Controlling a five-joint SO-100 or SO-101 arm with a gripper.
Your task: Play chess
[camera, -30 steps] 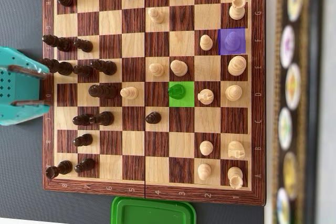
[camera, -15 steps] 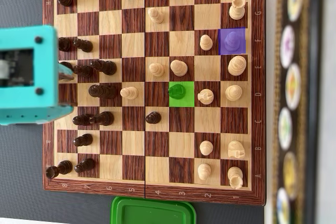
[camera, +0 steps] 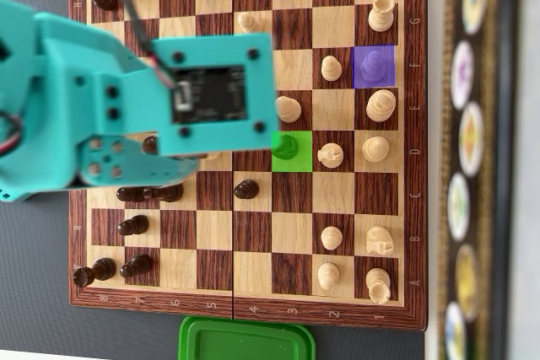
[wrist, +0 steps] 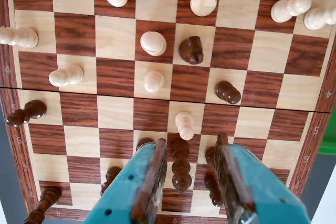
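Arm out over the board [camera: 412,166], nothing picked up yet

Mid-game by the look of it: pieces from both sides were scattered and several had left their home rows. The jaws [wrist: 190,153] hung well open and empty above the dark side, with a dark piece [wrist: 181,166] showing in the gap between them and a pale pawn [wrist: 184,124] just beyond it. In the overhead view, a green square [camera: 291,151] near the board's middle held a dark knight, and a purple square [camera: 372,66] sat toward the pale side's edge, so I'd guess that's the move still to be made. The knight looked small and glossy with a lumpy top, probably slippery to pinch. A green lid [camera: 245,339] lay on the surface just off the board.
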